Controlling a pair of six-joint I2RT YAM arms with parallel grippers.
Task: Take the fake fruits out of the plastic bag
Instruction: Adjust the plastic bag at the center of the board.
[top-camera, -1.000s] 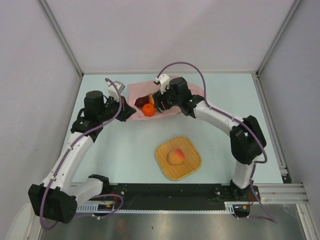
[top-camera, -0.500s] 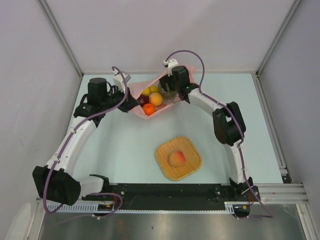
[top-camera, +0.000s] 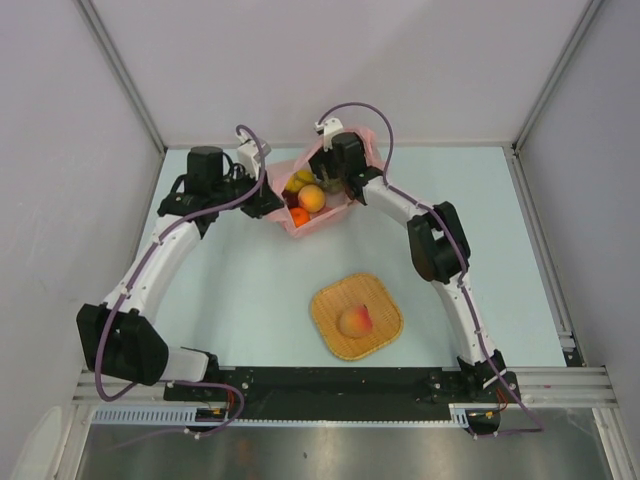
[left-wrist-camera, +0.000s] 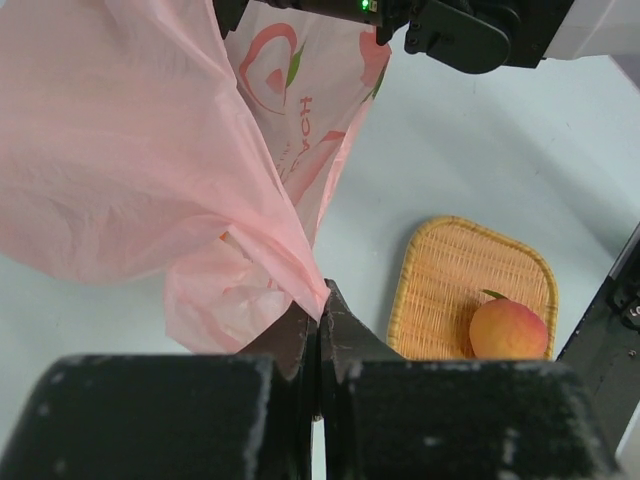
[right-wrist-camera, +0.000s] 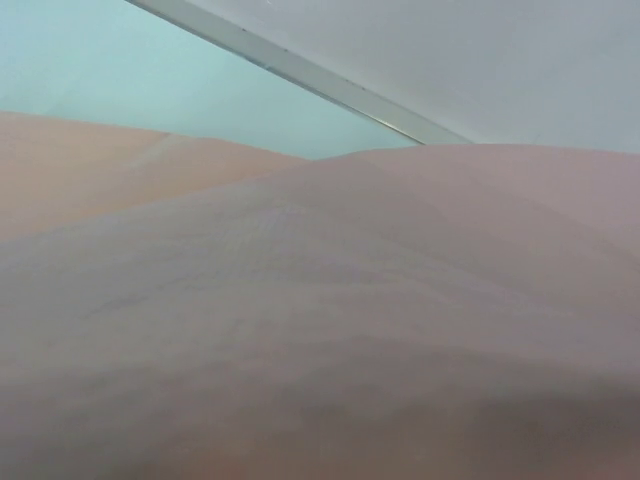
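Observation:
The pink plastic bag (top-camera: 316, 222) hangs from my left gripper at the back of the table, with its mouth open upward. Inside it I see an orange (top-camera: 311, 198), a smaller orange-red fruit (top-camera: 298, 215), a yellow one (top-camera: 300, 180) and a dark red one (top-camera: 289, 198). My left gripper (top-camera: 263, 192) is shut on the bag's left edge, and the left wrist view shows the jaws (left-wrist-camera: 322, 306) pinching the pink film (left-wrist-camera: 130, 150). My right gripper (top-camera: 338, 184) is open at the right edge. Pink film (right-wrist-camera: 320, 300) covers the right wrist view and hides its fingers. No melon is visible.
A square woven mat (top-camera: 386, 300) lies in the near middle of the table with a peach (top-camera: 355, 320) on it. Both also show in the left wrist view, the mat (left-wrist-camera: 450, 270) and the peach (left-wrist-camera: 508, 330). Walls enclose the table at the back and on both sides.
Both arms have moved toward the back. The bag's mouth has opened wider and more fruits show inside. The peach and mat have not moved.

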